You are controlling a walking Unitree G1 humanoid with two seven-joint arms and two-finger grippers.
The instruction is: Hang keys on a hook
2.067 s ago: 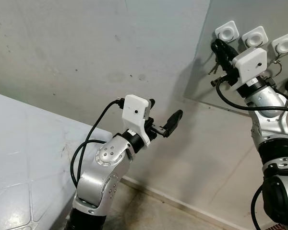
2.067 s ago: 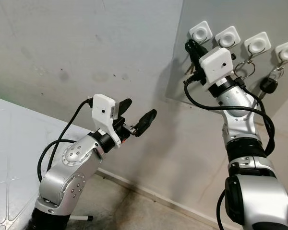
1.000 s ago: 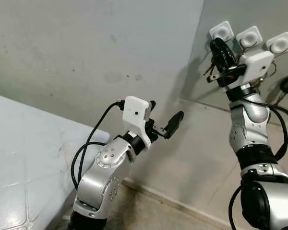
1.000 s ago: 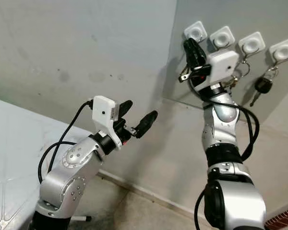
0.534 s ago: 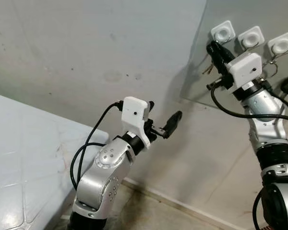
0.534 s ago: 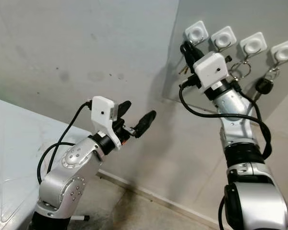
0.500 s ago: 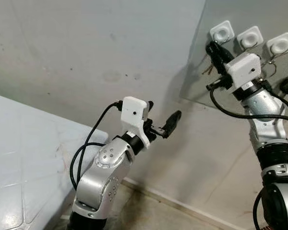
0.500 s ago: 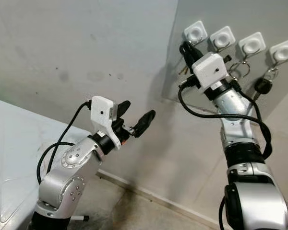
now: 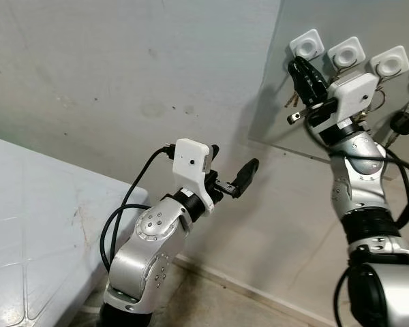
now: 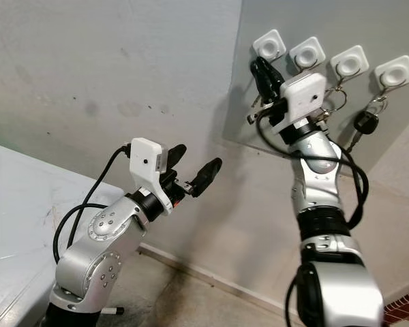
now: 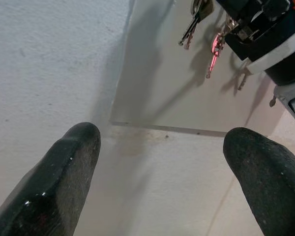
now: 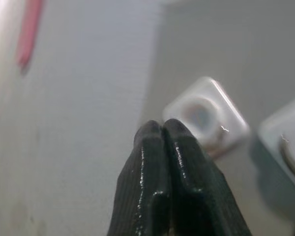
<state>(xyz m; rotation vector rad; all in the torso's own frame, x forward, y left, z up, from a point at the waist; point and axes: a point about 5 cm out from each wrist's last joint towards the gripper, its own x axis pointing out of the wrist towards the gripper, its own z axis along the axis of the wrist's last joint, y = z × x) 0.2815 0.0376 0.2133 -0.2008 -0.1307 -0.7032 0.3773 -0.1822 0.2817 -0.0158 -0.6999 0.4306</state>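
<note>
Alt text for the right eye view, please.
The right pincer, fingers shut, holds keys up just below the leftmost of four white wall hooks. The left pincer hovers open lower down, near the grey wall.

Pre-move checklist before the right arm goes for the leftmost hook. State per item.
1. Right gripper shut: ok, the fingers are pressed together in the wrist view.
2. Keys in its grasp: ok, they dangle below the fingers; how firm the grip is, cannot tell.
3. Leftmost hook free: ok, nothing hangs from it.
4. Gripper lined up with that hook: ok roughly, the tips sit just below it; contact cannot tell.
5. Key ring on the hook: not ok, not yet hung.
6. Left gripper out of the way: ok, open, held low and apart from the hook board.
</note>
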